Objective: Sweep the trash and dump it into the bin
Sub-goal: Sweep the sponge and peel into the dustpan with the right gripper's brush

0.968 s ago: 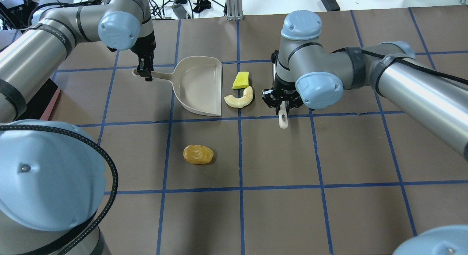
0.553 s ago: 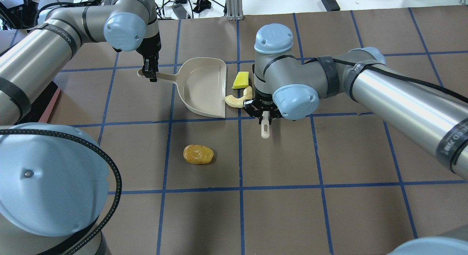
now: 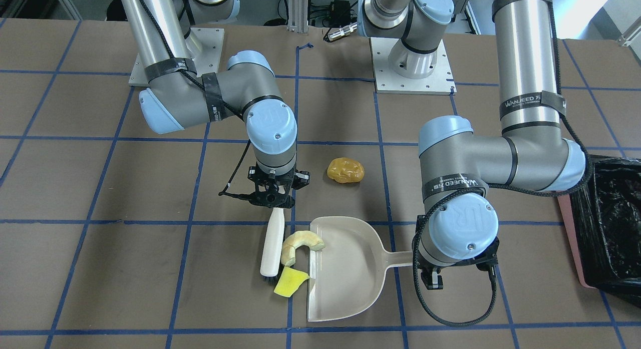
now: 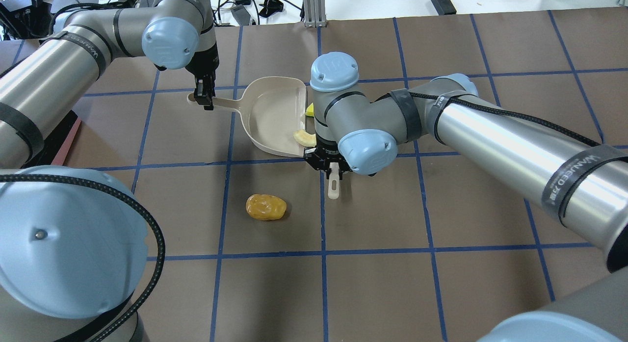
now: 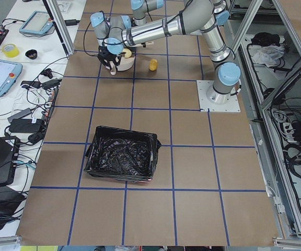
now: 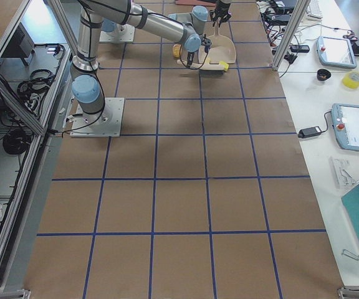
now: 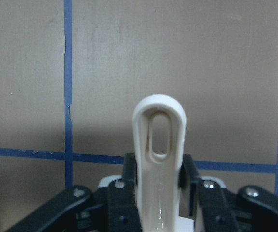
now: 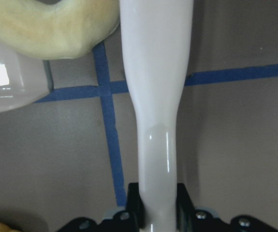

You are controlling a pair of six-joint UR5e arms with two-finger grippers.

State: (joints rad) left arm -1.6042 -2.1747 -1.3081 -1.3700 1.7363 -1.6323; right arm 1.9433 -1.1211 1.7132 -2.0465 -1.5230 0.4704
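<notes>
**Trash boxed in between brush and pan**

The right tool point(image 3: 274, 204) clamps the brush point(image 3: 273, 244), and the left tool point(image 4: 204, 100) grips the dustpan point(image 3: 345, 284) by its handle. The crescent point(image 3: 295, 241) and yellow wedge point(image 3: 289, 284) sit between them at the pan's lip, with the brush lying parallel to it. The orange lump point(image 3: 345, 170) lies well apart.

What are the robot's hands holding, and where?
The left gripper holds the dustpan near the end of its handle. The right gripper holds the brush by its handle, away from the bristles.
</notes>
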